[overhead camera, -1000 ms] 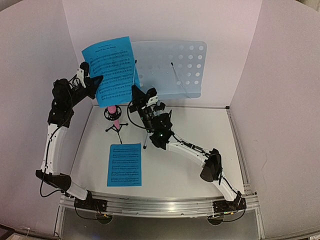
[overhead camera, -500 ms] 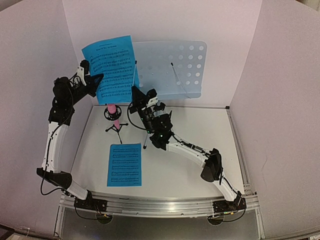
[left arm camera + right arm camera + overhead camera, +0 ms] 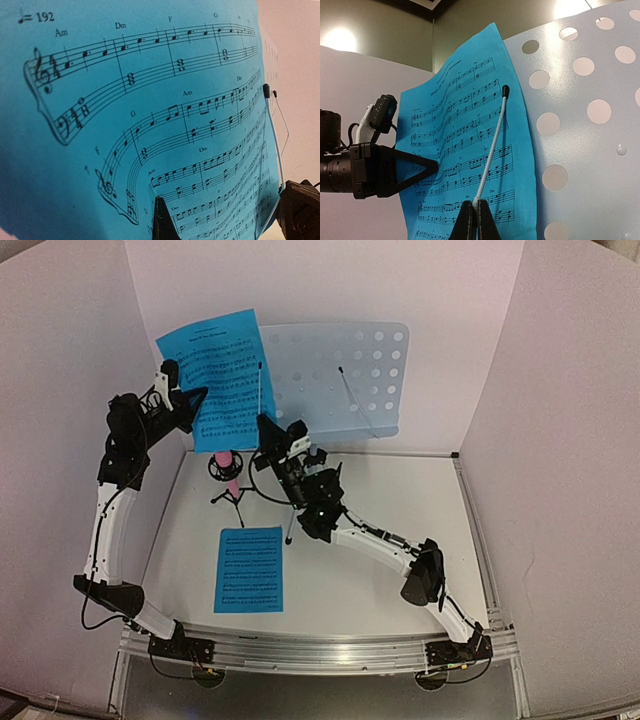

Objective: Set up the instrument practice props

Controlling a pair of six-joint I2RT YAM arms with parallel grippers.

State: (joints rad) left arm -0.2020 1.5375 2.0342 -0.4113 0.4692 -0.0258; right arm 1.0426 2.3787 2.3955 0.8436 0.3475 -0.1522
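The left gripper (image 3: pixel 200 393) pinches the sheet (image 3: pixel 222 365) at its left edge; the right gripper (image 3: pixel 473 207) clamps the wire (image 3: pixel 492 145) lying over it; the desk (image 3: pixel 585 150) is open rightward.

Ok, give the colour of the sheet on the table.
Bright blue sheet, black staves; top external view.

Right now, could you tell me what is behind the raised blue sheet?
Behind its right edge stands the perforated music stand desk; behind the rest, the white wall. The desk's covered strip is hidden.
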